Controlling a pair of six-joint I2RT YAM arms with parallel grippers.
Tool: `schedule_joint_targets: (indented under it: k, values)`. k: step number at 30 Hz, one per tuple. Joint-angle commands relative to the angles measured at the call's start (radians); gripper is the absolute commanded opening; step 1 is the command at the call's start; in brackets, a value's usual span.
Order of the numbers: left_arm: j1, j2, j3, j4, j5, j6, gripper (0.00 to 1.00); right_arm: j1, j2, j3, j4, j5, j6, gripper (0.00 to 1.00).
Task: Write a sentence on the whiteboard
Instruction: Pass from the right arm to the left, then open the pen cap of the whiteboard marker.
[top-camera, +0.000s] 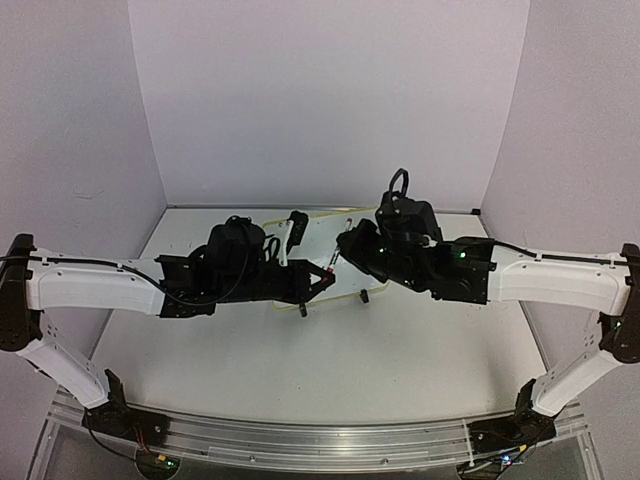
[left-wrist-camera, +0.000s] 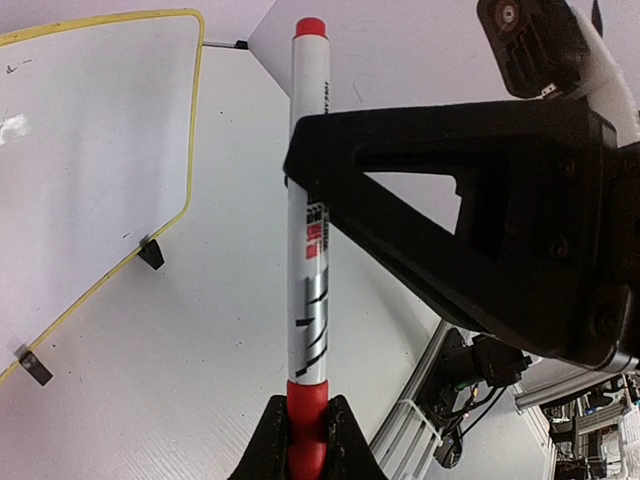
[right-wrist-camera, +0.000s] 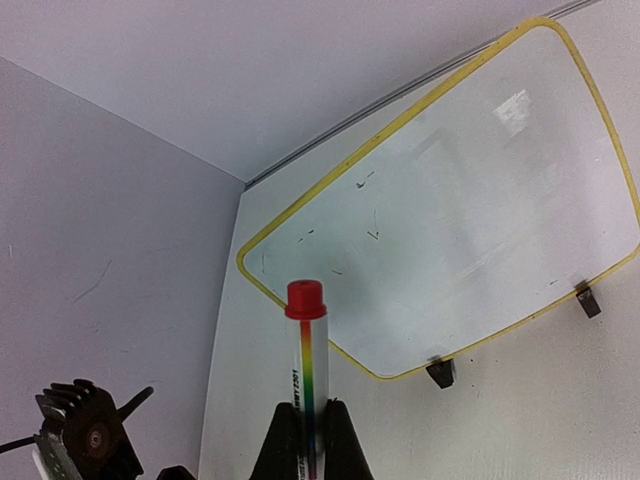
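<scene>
The whiteboard (top-camera: 318, 232) stands at the back middle of the table, largely hidden by both arms. It shows better in the left wrist view (left-wrist-camera: 90, 150) and the right wrist view (right-wrist-camera: 450, 240). It has a yellow rim and black clip feet (right-wrist-camera: 440, 372), and carries only a few tiny dark specks; no sentence shows. A silver marker (left-wrist-camera: 308, 260) with red ends spans both grippers. My left gripper (left-wrist-camera: 307, 440) is shut on its red cap. My right gripper (right-wrist-camera: 307, 440) is shut on its barrel (right-wrist-camera: 306, 360). In the top view, the left gripper (top-camera: 325, 277) and the right gripper (top-camera: 345, 245) meet in front of the board.
Grey walls close in the table on the left, back and right. A metal rail (top-camera: 320, 450) runs along the near edge. My left arm's black wrist camera (top-camera: 297, 225) rises at the board's left side. My right gripper's black finger (left-wrist-camera: 460, 190) fills the right half of the left wrist view.
</scene>
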Motion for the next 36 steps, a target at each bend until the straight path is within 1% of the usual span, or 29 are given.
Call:
schedule_joint_targets:
  k: [1, 3, 4, 5, 7, 8, 11, 13, 16, 19, 22, 27, 30, 34, 36]
  values:
    - [-0.005, -0.038, 0.028, -0.005, 0.028, 0.055, 0.00, 0.003, -0.032, 0.022, -0.013, 0.017, -0.074, 0.40]
    - [0.010, -0.063, 0.017, -0.037, 0.058, 0.081, 0.00, -0.004, -0.069, 0.029, -0.076, 0.033, -0.129, 0.62]
    - [0.024, -0.076, 0.014, -0.059, 0.085, 0.093, 0.00, -0.015, -0.087, 0.034, -0.107, 0.025, -0.160, 0.68]
    - [0.041, -0.087, 0.008, -0.080, 0.119, 0.105, 0.00, -0.032, -0.103, 0.042, -0.141, 0.003, -0.193, 0.73]
    - [0.083, -0.110, -0.005, -0.118, 0.196, 0.131, 0.00, -0.078, -0.130, 0.058, -0.209, -0.077, -0.261, 0.77]
    - [0.103, -0.123, -0.008, -0.147, 0.234, 0.149, 0.00, -0.100, -0.144, 0.065, -0.231, -0.141, -0.299, 0.79]
    - [0.160, -0.169, -0.014, -0.264, 0.312, 0.217, 0.00, -0.161, -0.174, 0.101, -0.328, -0.280, -0.408, 0.87]
    - [0.186, -0.200, -0.016, -0.330, 0.375, 0.292, 0.00, -0.196, -0.184, 0.121, -0.373, -0.437, -0.478, 0.89]
    - [0.195, -0.217, 0.006, -0.455, 0.460, 0.431, 0.00, -0.235, -0.168, 0.164, -0.430, -0.675, -0.562, 0.90]
    - [0.195, -0.205, 0.051, -0.568, 0.522, 0.534, 0.00, -0.241, -0.123, 0.204, -0.470, -0.871, -0.610, 0.89]
    - [0.196, -0.194, 0.080, -0.626, 0.587, 0.595, 0.00, -0.242, -0.078, 0.226, -0.471, -0.997, -0.633, 0.87]
    - [0.196, -0.188, 0.085, -0.614, 0.626, 0.617, 0.00, -0.241, 0.001, 0.229, -0.472, -1.094, -0.652, 0.84]
    - [0.196, -0.170, 0.093, -0.610, 0.648, 0.616, 0.00, -0.236, 0.045, 0.225, -0.462, -1.166, -0.651, 0.76]
    - [0.196, -0.146, 0.099, -0.606, 0.665, 0.614, 0.00, -0.230, 0.060, 0.211, -0.413, -1.216, -0.641, 0.58]
    - [0.196, -0.138, 0.099, -0.604, 0.669, 0.613, 0.00, -0.230, 0.064, 0.203, -0.385, -1.254, -0.625, 0.51]
